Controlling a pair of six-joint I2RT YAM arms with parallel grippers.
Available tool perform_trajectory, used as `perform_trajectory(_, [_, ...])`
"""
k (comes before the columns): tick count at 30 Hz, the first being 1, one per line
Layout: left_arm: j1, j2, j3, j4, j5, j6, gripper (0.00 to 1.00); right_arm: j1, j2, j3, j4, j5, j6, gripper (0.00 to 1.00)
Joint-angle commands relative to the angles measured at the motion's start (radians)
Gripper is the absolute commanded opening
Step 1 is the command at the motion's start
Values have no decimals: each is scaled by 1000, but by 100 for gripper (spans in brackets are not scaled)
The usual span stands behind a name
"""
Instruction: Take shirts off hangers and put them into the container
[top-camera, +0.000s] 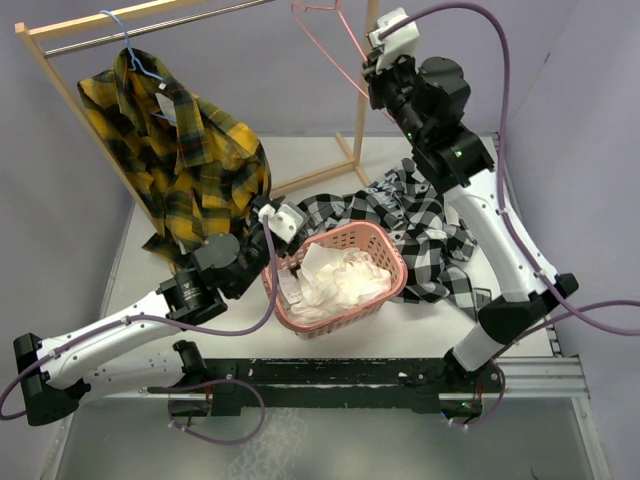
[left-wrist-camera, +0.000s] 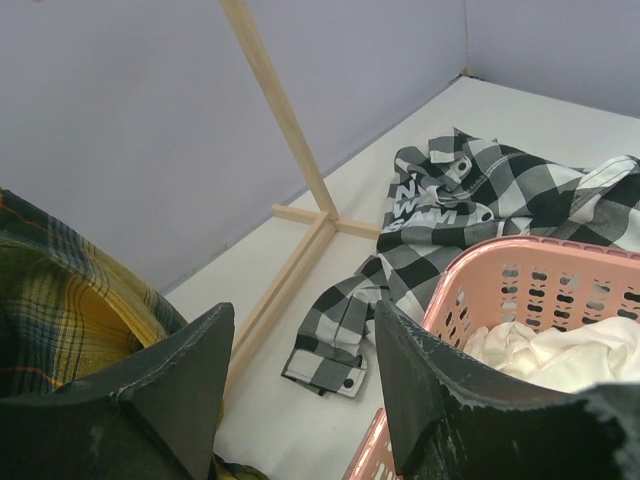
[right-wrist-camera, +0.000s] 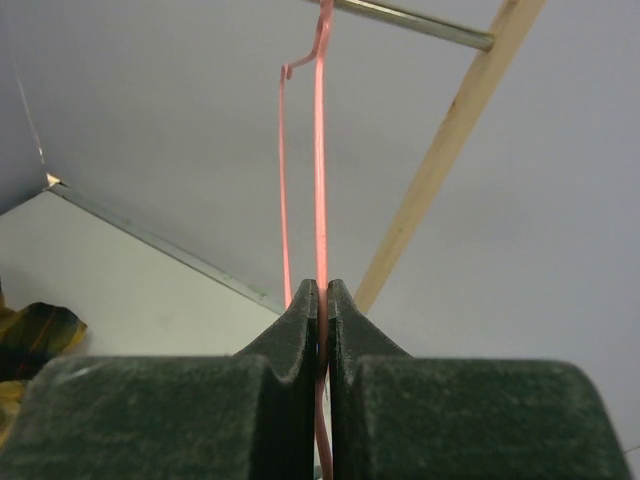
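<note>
Up by the rack's metal rod (right-wrist-camera: 410, 20), we hold our right arm (top-camera: 500, 230) stretched tall, the right jaws clamped on the bare pink hanger (right-wrist-camera: 320, 200). Our left arm (top-camera: 110, 335) is held well above the counter (top-camera: 300, 150). The left jaws are apart on nothing, between the yellow shirt (top-camera: 185, 160) hung on the blue hanger (top-camera: 135, 50) and the pink basket (top-camera: 395, 285). The black-and-white shirt (top-camera: 420, 215) sprawls on the counter against the basket's far side.
</note>
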Motion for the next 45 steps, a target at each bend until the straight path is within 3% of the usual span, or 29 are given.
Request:
perform_trajectory(1, [-2, -16, 0, 56, 12, -15, 61, -2, 44, 75, 79, -23, -26, 0])
perform_trajectory(11, [-1, -31, -9, 68, -6, 0, 61, -2, 120, 133, 68, 50, -25, 2])
perform_trajectory(16, [-1, -28, -8, 67, -2, -4, 62, -2, 15, -16, 95, 136, -21, 66])
perform_trajectory(17, [-2, -28, -7, 66, -2, -4, 62, -2, -26, -71, 104, 147, -12, 76])
perform_trajectory(18, [-2, -29, -7, 65, -3, -4, 63, -2, -74, -127, 113, 163, 1, 80])
perform_trajectory(23, [-3, -29, -5, 65, -7, -8, 63, -2, -349, -430, 34, 291, 103, 82])
perform_trajectory(28, [-3, -27, -1, 58, -10, -16, 63, -29, -525, -621, -273, 442, 297, 89])
perform_trajectory(31, [-3, -27, -1, 55, -13, -19, 63, -167, -509, -643, -507, 296, 426, 91])
perform_trajectory(35, [-3, -26, 1, 54, -14, -18, 63, -260, -510, -735, -524, 211, 536, 94])
perform_trajectory(39, [-4, -28, 4, 52, -28, -16, 62, -454, -491, -836, -406, -57, 633, 94])
perform_trajectory(45, [-4, -27, 5, 50, -31, -16, 62, -471, -374, -879, -326, -96, 659, 95])
